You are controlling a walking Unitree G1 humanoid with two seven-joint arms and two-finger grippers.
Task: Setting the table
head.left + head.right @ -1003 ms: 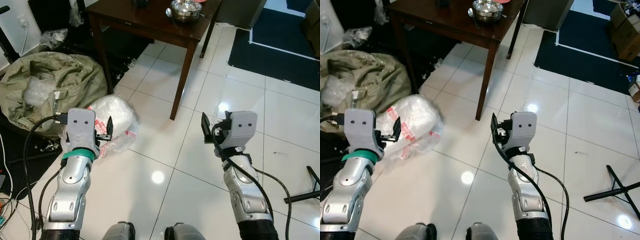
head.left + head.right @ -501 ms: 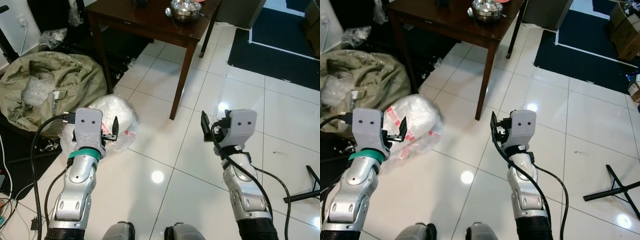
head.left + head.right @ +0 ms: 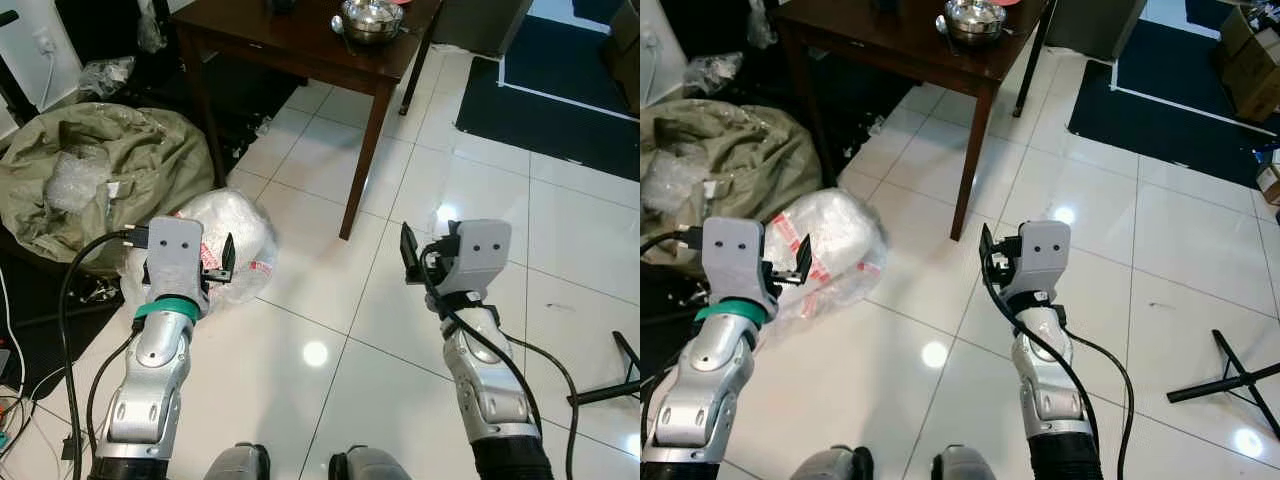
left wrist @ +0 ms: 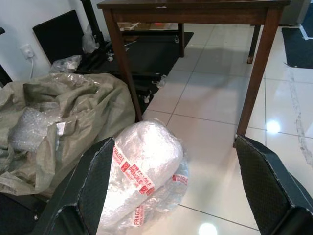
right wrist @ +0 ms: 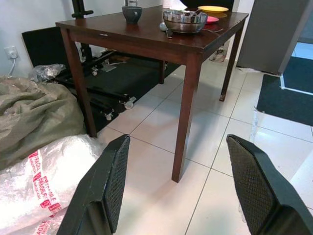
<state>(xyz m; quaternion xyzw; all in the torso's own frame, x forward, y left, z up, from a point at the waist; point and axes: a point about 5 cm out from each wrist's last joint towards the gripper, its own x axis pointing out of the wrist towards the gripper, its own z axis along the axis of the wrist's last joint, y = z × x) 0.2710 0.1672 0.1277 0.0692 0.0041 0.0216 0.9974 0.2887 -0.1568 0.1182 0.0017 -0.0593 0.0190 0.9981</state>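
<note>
Right wrist view: steel bowl [image 5: 185, 21] on table [image 5: 146, 39]

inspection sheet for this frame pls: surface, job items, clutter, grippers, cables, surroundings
Surface: dark wooden table ahead, on white floor tiles.
Job's things: metal bowl, spoon beside it, dark cup, yellow plate at the far edge.
Clutter: bubble-wrap bundle with red tape, olive sack on the floor.
Grippers: left gripper and right gripper open, empty, above the floor.
Cables: black cable along the left arm, another on the right.
Surroundings: dark mat, wall socket.
</note>
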